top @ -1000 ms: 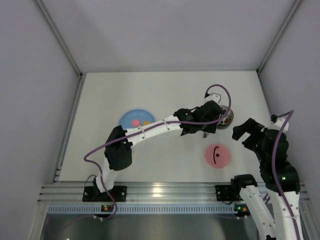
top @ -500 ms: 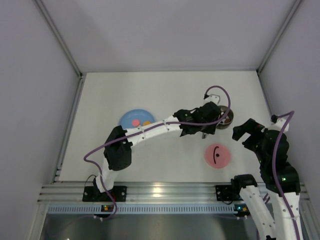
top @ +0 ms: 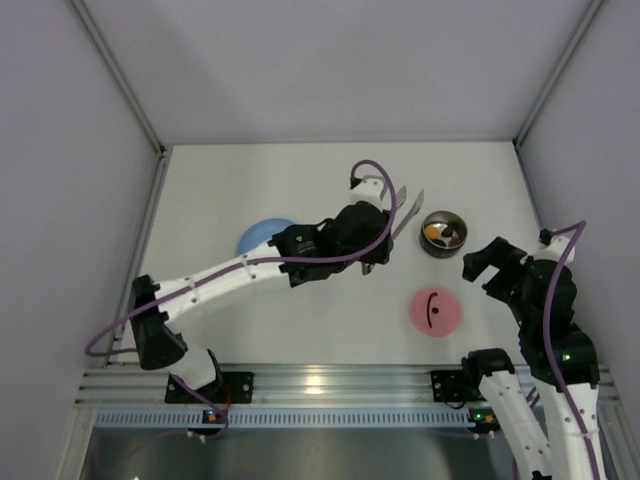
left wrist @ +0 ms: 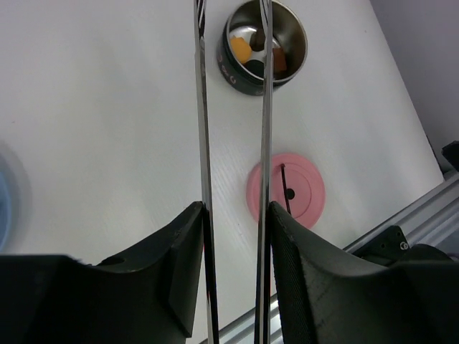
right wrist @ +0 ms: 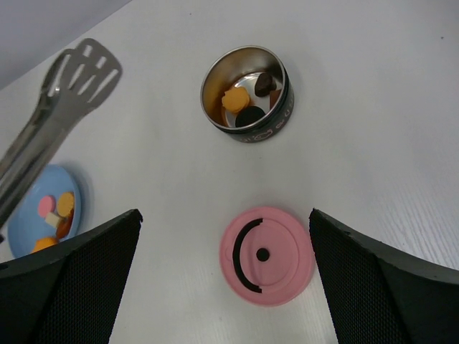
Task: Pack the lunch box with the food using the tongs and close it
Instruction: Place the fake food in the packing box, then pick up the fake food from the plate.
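Within the left hand point(left wrist: 237, 215), tongs point(left wrist: 203, 107) clamped, tips near lunch box point(left wrist: 233, 72)

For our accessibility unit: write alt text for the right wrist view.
An open steel lunch box holds orange and dark food pieces; its pink lid lies flat on the table nearby. Silver tongs show at upper left, a blue plate of food at lower left.

Bright, even light, faint shadows, glints inside the lunch box point(right wrist: 262, 131).
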Available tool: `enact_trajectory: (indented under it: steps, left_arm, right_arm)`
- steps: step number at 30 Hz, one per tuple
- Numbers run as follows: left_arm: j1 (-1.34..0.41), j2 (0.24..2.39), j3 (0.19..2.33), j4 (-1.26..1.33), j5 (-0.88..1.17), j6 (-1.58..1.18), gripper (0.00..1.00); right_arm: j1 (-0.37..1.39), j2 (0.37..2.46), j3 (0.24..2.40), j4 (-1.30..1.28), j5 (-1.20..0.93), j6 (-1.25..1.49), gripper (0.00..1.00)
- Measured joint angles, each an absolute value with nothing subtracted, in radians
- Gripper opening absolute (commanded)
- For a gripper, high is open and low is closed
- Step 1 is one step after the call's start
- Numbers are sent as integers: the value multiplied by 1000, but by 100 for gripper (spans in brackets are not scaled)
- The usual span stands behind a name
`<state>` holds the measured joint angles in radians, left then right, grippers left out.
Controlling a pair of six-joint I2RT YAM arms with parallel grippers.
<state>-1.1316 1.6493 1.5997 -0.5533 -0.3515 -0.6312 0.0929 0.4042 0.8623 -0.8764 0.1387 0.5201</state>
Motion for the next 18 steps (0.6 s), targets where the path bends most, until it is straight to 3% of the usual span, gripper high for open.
enact_trajectory:
  steps: [10,18]
  left_arm:
    - [-1124,1357,1345,-778,-595,-803,50]
    - [-1015,1193,1113,-902,-639,-921,51]
  right_arm:
    - [93,424,794,-853,94,521,99]
    - [93,450,770,-829,58,521,99]
